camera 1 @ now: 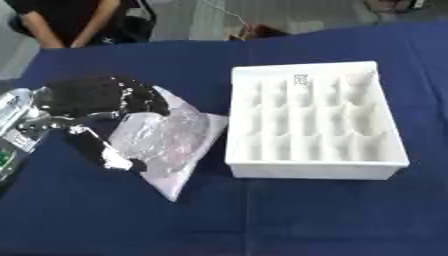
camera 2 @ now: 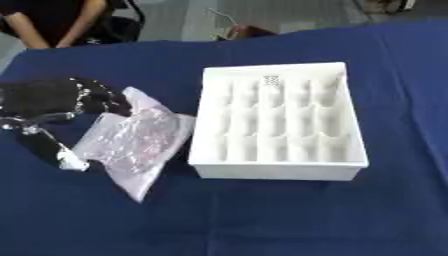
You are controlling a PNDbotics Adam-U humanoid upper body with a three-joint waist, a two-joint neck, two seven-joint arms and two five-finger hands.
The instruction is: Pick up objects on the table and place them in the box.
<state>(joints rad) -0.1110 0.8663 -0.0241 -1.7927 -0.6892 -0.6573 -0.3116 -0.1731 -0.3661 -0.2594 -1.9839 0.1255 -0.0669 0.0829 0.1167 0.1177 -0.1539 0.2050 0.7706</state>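
In the left eye view my left hand (camera 1: 96,107) sits at about nine o'clock on the blue table (camera 1: 262,220), fingers curled over the upper left end of a clear plastic bag (camera 1: 166,142) with my thumb low at its left edge, so I read it as grasping the bag. The bag lies flat just to the left of the white compartmented box (camera 1: 315,120), its right corner nearly touching the box wall. Its long axis runs from about eleven o'clock, under my fingers, down to five o'clock, where it ends in a point. In the right eye view the same bag (camera 2: 131,145) sits at nine o'clock of the box (camera 2: 280,120), and my hand (camera 2: 52,107) covers only its top end. My right hand shows in neither view. The risk, as I judge it, is the slick film sliding out of my fingers as I lift, or the loose tail dragging against the box rim and snagging, since the bag is longer than any one compartment.
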